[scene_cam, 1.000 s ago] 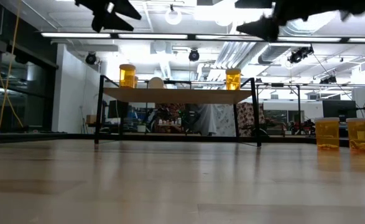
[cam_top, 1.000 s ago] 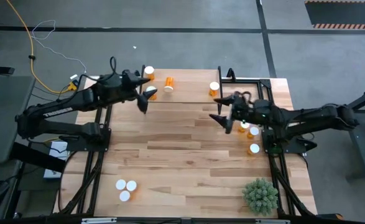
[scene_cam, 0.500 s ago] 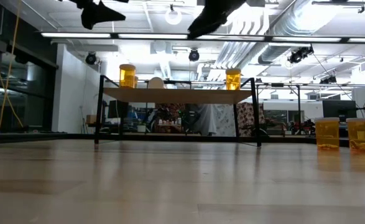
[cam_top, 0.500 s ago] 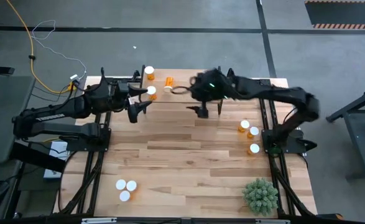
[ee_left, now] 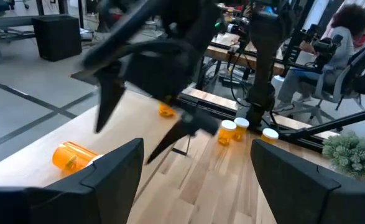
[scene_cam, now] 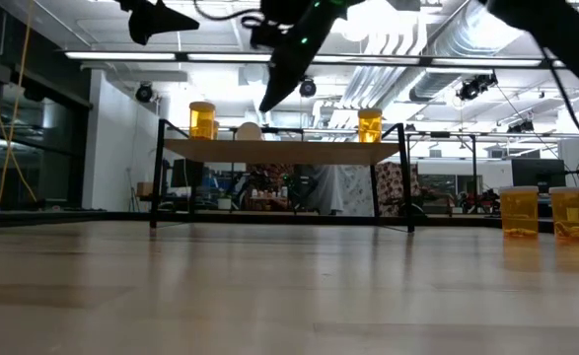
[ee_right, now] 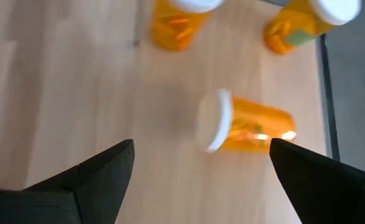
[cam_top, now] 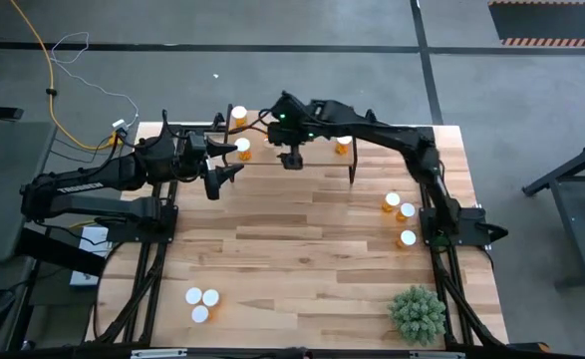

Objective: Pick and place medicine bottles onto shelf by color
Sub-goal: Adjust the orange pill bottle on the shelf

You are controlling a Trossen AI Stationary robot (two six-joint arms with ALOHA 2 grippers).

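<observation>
Amber pill bottles with white caps stand in groups. Three are upright on the light-wood shelf with black legs. One lies on its side on the shelf board, with two upright ones beyond it. My right gripper hangs open above the lying bottle and reaches across the shelf. My left gripper is open in the air near the shelf's left end, touching nothing.
Three bottles stand on the table's right side and three more near its near left corner. A spiky green plant sits at the near right corner. The right arm crosses close in front of my left gripper.
My right gripper has swung from above the right-hand bottles toward the table's left and far edge, ending over the shelf above the lying bottle. My left gripper has drawn back a little toward the table's left and near edge. No bottle has moved.
</observation>
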